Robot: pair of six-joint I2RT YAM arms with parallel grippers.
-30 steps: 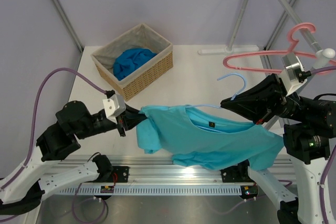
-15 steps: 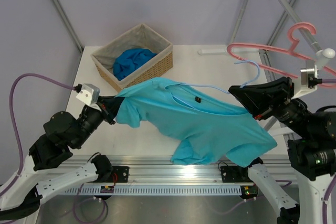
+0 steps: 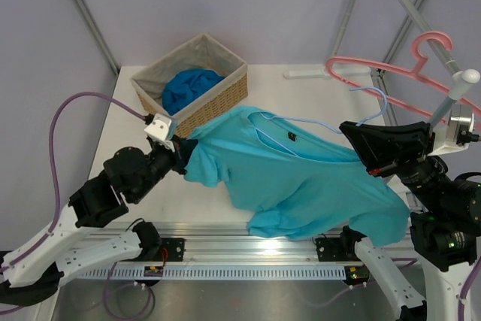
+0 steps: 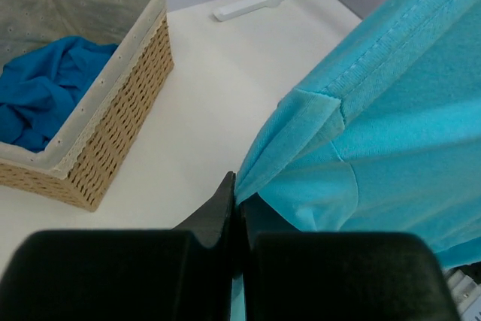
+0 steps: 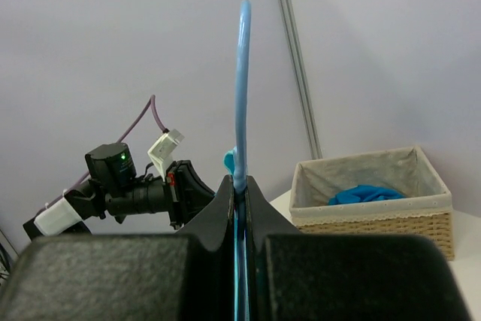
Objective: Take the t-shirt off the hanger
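The teal t-shirt (image 3: pixel 293 178) hangs stretched in the air between my two arms, still draped over the thin light-blue wire hanger (image 3: pixel 323 120), whose hook curls up at the right. My left gripper (image 3: pixel 183 157) is shut on the shirt's left sleeve hem (image 4: pixel 301 148); the jaws stand pressed together on a fold of cloth. My right gripper (image 3: pixel 347 130) is shut on the hanger wire (image 5: pixel 242 95), which rises straight up between its closed jaws. The shirt's lower hem sags toward the table's front edge.
A wicker basket (image 3: pixel 225 92) holding a royal-blue cloth (image 3: pixel 188 88) stands at the back left, just behind the left gripper. A pink plastic hanger (image 3: pixel 391 73) hangs on a rack pole (image 3: pixel 443 110) at the back right. A white rack foot (image 3: pixel 323 73) lies on the table.
The left gripper has moved slightly left and toward the basket with the sleeve. The right gripper has shifted slightly right with the hanger. The shirt stays stretched between them.
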